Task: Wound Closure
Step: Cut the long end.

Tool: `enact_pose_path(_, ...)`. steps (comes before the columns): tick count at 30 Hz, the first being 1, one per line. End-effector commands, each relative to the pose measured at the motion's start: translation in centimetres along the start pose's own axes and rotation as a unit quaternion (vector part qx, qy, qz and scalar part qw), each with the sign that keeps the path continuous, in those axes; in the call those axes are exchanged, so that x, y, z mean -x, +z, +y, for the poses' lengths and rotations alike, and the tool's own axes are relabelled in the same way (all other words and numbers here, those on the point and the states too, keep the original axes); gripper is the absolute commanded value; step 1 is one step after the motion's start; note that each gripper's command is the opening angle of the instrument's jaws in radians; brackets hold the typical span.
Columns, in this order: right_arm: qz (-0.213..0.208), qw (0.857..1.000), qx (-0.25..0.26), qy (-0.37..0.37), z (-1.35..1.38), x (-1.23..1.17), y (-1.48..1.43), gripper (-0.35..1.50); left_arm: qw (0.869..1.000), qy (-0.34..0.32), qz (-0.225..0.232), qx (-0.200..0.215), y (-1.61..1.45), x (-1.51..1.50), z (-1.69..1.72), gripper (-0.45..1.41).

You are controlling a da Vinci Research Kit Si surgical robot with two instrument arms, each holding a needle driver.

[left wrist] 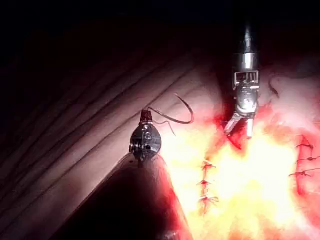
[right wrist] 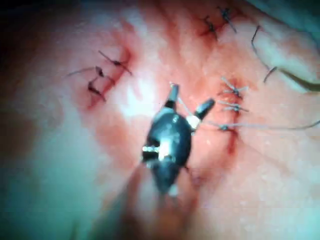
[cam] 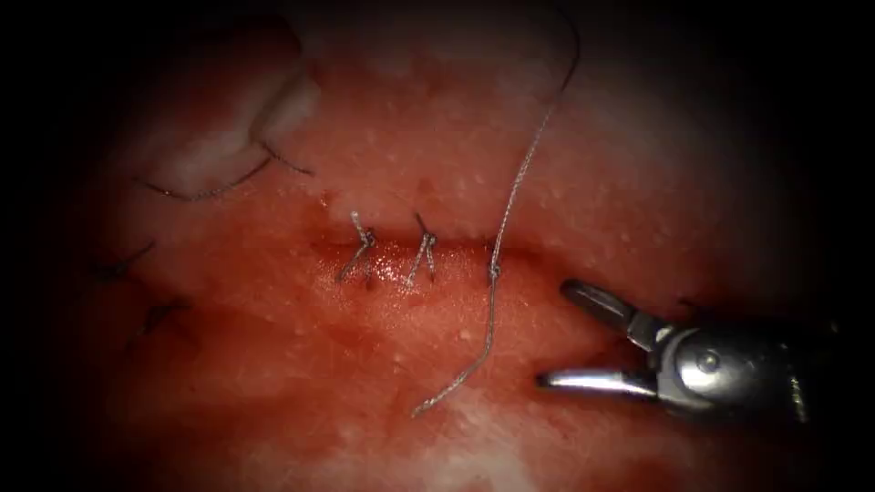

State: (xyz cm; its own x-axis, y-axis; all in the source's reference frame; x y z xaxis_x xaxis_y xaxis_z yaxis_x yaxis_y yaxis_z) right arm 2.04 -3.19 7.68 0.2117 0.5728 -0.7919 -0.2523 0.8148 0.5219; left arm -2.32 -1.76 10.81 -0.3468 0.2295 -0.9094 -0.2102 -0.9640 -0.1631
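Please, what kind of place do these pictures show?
Probably a surgical training bench, not an operating room. The tissue has a cut with tied stitches and a long thread. The right tool hovers open, holding nothing. The left tool holds the curved needle off the tissue.

The tissue [cam: 383, 364] is wet, red and glistening, and its cut [cam: 401, 260] runs level across the middle of the endoscope frame. Two knotted stitches [cam: 360, 244] with short cut ends cross it left of centre. A third knot [cam: 495, 271] sits to their right; from it the thread [cam: 524, 164] climbs to the upper right and a free tail [cam: 456, 387] curls down to lower centre. The curved needle [left wrist: 186, 111], clear of the tissue, is held near its thread end.
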Motion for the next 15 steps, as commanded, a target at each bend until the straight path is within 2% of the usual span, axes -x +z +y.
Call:
enact_pose_path(1,-0.001,1.0,0.004,0.019,0.06,0.04,0.09,1.24,1.0,0.001,0.001,0.001,0.05,-0.04,0.07,-0.45)
enact_pose_path(4,0.004,0.998,0.012,0.06,0.23,0.04,0.19,1.14,1.0,0.012,0.003,0.005,-0.02,-0.21,0.26,-0.45)
enact_pose_path(7,0.005,0.994,0.012,0.108,0.44,0.09,0.41,1.19,1.0,0.027,-0.002,0.002,-0.15,-0.49,0.35,-0.45)
enact_pose_path(10,0.005,0.991,-0.005,0.135,0.52,0.2,0.66,1.24,0.999,0.036,-0.006,0.004,-0.34,-0.83,0.44,-0.45)
enact_pose_path(15,0.005,0.99,-0.008,0.138,0.55,0.25,0.84,1.24,0.999,0.044,-0.009,0.0,-0.34,-1.06,0.6,-0.45)
